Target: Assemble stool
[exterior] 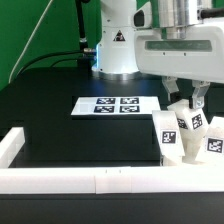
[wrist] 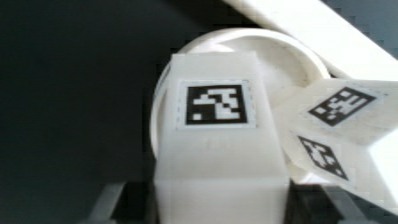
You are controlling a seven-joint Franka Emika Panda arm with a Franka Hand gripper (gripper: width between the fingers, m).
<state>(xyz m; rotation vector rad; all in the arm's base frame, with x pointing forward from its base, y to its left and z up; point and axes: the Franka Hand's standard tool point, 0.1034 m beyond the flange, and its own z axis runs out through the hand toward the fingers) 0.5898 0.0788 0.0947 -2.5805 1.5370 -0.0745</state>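
Note:
My gripper (exterior: pixel 186 108) stands over a cluster of three white stool legs at the exterior view's right. Its fingers sit against both sides of the middle leg (exterior: pixel 191 122), so it is shut on it. In the wrist view this leg (wrist: pixel 217 110) fills the middle, tag facing up, with dark fingers (wrist: pixel 125 196) on either side. Its far end meets the rounded white seat disc (wrist: pixel 249 45). A second leg (wrist: pixel 342 108) leans beside it. The other legs (exterior: pixel 169 138) (exterior: pixel 213 142) stand close on each side. The seat is hidden in the exterior view.
The marker board (exterior: pixel 108 104) lies flat on the black table toward the back. A long white rail (exterior: pixel 90 181) borders the front and the exterior view's left side. The robot base (exterior: pixel 115 50) stands behind the board.

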